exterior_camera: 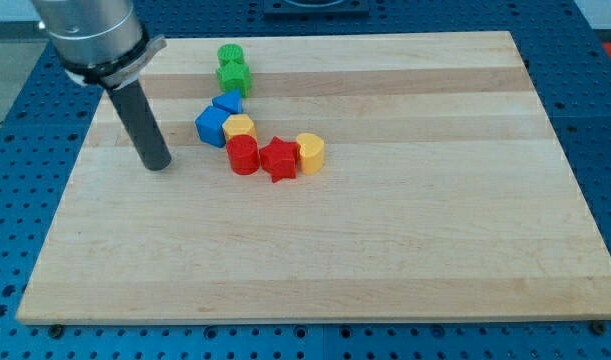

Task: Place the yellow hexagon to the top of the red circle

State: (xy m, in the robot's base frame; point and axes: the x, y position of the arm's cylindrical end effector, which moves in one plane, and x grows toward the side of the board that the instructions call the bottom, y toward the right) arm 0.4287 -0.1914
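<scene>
The yellow hexagon [240,127] sits just above the red circle [243,155], touching it, left of the board's middle. The hexagon also touches the blue cube [213,125] on its left. My tip [157,163] rests on the board to the left of the cluster, about a block's width left of the blue cube and level with the red circle. The rod rises up and to the view's left from there.
A red star [279,158] and a yellow heart [310,152] lie right of the red circle. A second blue block [227,102] sits above the cube. Two green blocks [232,75] [230,54] stand near the board's top edge.
</scene>
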